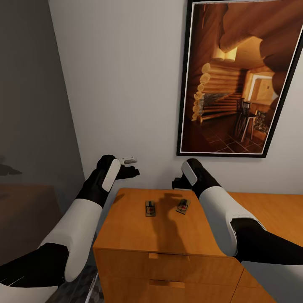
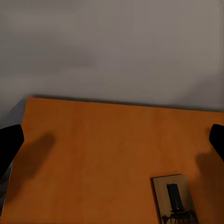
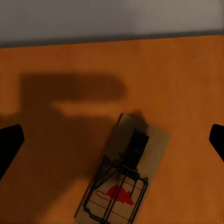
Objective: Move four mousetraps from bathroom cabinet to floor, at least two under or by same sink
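Head view: the cabinet (image 1: 168, 235) runs off the lower and right picture edges, and the framed picture (image 1: 244, 78) is cropped at the top and right. The two mousetraps on the cabinet top are too small for detail. Left wrist view: one mousetrap (image 2: 173, 198) is cut by the picture's edge. Right wrist view: the other mousetrap (image 3: 125, 175) is likewise cropped at its printed end.

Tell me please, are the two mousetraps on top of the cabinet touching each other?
Apart. The head view shows bare cabinet top between the left mousetrap and the right mousetrap, which lie side by side.
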`<state>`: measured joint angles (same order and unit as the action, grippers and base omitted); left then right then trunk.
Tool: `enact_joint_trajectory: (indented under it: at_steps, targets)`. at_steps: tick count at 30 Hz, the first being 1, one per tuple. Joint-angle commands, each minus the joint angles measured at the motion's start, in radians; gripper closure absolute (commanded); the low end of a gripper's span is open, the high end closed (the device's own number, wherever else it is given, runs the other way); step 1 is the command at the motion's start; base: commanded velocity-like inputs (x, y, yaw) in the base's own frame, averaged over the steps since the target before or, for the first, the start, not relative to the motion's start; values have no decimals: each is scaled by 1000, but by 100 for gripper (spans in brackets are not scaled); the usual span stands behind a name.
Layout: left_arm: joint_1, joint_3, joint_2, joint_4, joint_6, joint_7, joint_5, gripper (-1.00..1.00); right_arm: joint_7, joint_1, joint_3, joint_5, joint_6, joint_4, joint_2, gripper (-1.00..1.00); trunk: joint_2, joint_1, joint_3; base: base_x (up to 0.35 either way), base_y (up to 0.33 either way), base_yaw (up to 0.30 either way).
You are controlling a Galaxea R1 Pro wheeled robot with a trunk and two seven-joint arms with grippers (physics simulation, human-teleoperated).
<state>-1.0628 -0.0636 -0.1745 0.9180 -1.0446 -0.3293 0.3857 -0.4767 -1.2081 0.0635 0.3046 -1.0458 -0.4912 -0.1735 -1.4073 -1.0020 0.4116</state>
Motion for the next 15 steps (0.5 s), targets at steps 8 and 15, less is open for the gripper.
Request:
enact_joint_trajectory:
  at_steps: [8,15]
  targets:
    - [-1,-1,1,1,-3,-10,9,-100,-10,-1,6,8,-1,-5,-1,-100,-1,0,1,0,0,0]
    - [-1,-1,0,-5,-2,-10,10,-100,-10,-1,7,11,-1,-6,-1,-100,-1,0,1,0,0,0]
